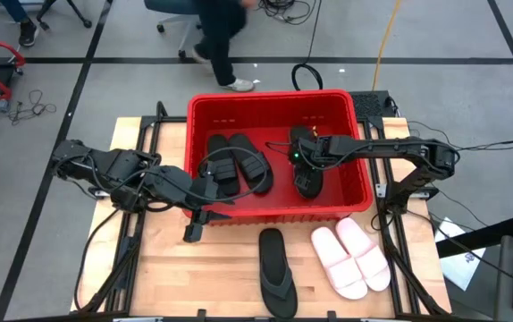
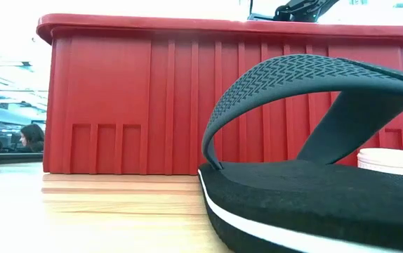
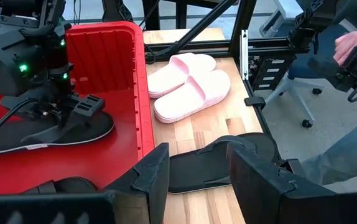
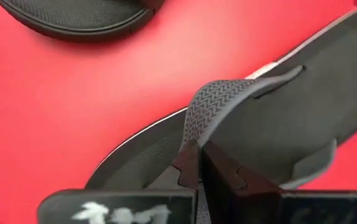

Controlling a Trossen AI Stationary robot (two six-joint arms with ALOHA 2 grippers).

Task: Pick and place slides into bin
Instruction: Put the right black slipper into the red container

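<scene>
High view: six slides are split between the red bin (image 1: 279, 156) and the wooden counter (image 1: 167, 268). At left, the left hand (image 1: 205, 204) hovers at the bin's near-left wall, its fingers spread with nothing between them; the arm reaches in high from the counter's left edge, elbow bent. Just right of it, inside the bin, lie the two black wide-strap slides (image 1: 237, 164), side by side on the floor. Further right, also in the bin, the right hand (image 1: 307, 154) is pressed together on the strap of a black flip-flop (image 1: 305, 170); the right wrist view shows the fingers (image 4: 219, 168) pinching the ribbed strap (image 4: 219, 99) near where it meets the sole, the sole resting on or hanging just above the bin's floor. That arm stretches across from the counter's right side, nearly level over the bin's rim. On the counter in front of the bin, the second black flip-flop (image 1: 276, 273) lies alone, and to its right the pair of pale pink slides (image 1: 352, 258) sits touching.

These slides look light and foamy, soft enough to flex, with a grippy textured strap on the flip-flops. The arched strap appears the surest place to take hold: it stands clear of the sole and leaves room for a finger beneath. A flip-flop's thin thong will likely let the sole swing; the pink slides' broad bands should hang steadier.
</scene>
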